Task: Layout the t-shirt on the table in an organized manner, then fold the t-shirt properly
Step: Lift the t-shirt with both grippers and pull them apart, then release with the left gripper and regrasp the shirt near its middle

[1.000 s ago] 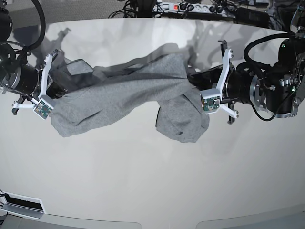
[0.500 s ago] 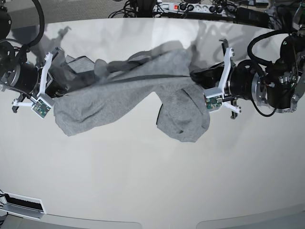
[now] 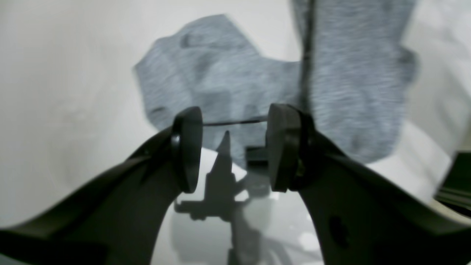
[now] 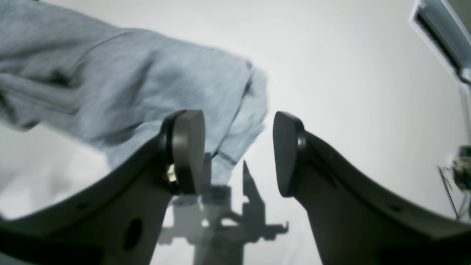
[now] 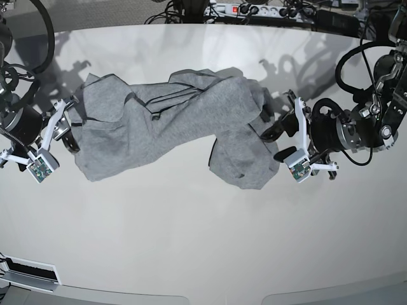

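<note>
T-shirt (image 5: 172, 127) lies crumpled mid-frame on surface (image 5: 203, 241), between left claw (image 5: 278, 143) at right and right claw (image 5: 68, 130) at left, both open, empty.

Grey floor behind; a power strip (image 5: 245, 9) and tangled black cables (image 5: 172, 11).

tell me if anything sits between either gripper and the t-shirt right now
Nothing visible does. The left gripper is open beside one end of the t-shirt, the right gripper is open beside the other end, and only bare table and parts of the shirt show in the gaps. The shirt is rumpled, not yet laid out.
</note>
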Action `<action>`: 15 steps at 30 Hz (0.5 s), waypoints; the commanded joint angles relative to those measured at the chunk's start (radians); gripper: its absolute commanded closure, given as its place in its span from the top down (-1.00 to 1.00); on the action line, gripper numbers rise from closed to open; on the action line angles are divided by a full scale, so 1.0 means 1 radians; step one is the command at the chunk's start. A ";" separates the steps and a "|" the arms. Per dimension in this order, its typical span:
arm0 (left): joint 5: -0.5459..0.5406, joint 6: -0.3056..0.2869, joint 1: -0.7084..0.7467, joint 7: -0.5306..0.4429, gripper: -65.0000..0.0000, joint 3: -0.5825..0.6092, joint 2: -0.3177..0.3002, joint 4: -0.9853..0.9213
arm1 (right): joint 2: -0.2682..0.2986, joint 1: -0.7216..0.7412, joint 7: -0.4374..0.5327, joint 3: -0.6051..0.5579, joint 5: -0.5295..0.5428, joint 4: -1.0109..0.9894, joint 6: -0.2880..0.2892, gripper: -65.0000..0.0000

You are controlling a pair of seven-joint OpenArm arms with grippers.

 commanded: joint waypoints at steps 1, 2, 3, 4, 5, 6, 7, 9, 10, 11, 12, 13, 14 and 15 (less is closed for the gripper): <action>0.010 0.024 -0.019 -0.026 -0.08 -0.013 -0.014 0.014 | 0.014 0.010 -0.005 0.008 0.069 0.014 0.053 -0.02; 0.023 0.050 -0.019 -0.026 -0.08 -0.013 -0.014 0.014 | 0.014 0.008 -0.037 0.007 0.148 0.014 0.111 -0.02; 0.026 0.074 -0.019 -0.025 -0.08 -0.013 -0.014 0.014 | 0.013 0.003 -0.064 0.006 0.231 0.014 0.125 -0.02; 0.026 0.098 -0.019 -0.025 -0.08 -0.013 -0.014 0.014 | 0.010 0.002 -0.087 0.004 0.308 0.014 0.125 -0.02; 0.026 0.118 -0.019 -0.025 -0.08 -0.013 -0.014 0.014 | 0.005 0.002 -0.099 -0.005 0.354 0.014 0.125 -0.02; 0.024 0.130 -0.019 -0.026 -0.08 -0.013 -0.014 0.014 | -0.002 0.003 -0.097 -0.016 0.366 0.014 0.125 -0.02; 0.025 0.137 -0.019 -0.025 -0.08 -0.013 -0.013 0.014 | -0.014 0.005 -0.097 -0.029 0.363 0.014 0.125 -0.02; 0.025 0.139 -0.019 -0.024 -0.08 -0.013 -0.013 0.014 | -0.045 0.005 -0.086 -0.064 0.302 0.014 0.125 -0.02; 0.025 0.139 -0.019 -0.024 -0.08 -0.013 -0.013 0.014 | -0.061 0.004 -0.078 -0.089 0.259 0.014 0.125 -0.02; 0.025 0.139 -0.019 -0.024 -0.08 -0.013 -0.013 0.014 | -0.077 0.005 -0.068 -0.120 0.215 0.010 0.125 -0.01; 0.025 0.139 -0.019 -0.024 -0.08 -0.013 -0.013 0.014 | -0.090 0.005 -0.049 -0.152 0.169 0.002 0.125 0.05; 0.025 0.139 -0.019 -0.024 -0.08 -0.013 -0.013 0.014 | -0.102 0.005 -0.027 -0.183 0.110 -0.005 0.111 0.11; 0.026 0.139 -0.019 -0.020 -0.08 -0.013 -0.014 0.014 | -0.113 0.005 -0.005 -0.210 0.042 -0.011 0.085 0.17; 0.025 0.139 -0.019 -0.018 -0.08 -0.013 -0.014 0.014 | -0.121 0.006 0.019 -0.232 -0.031 -0.016 0.052 0.19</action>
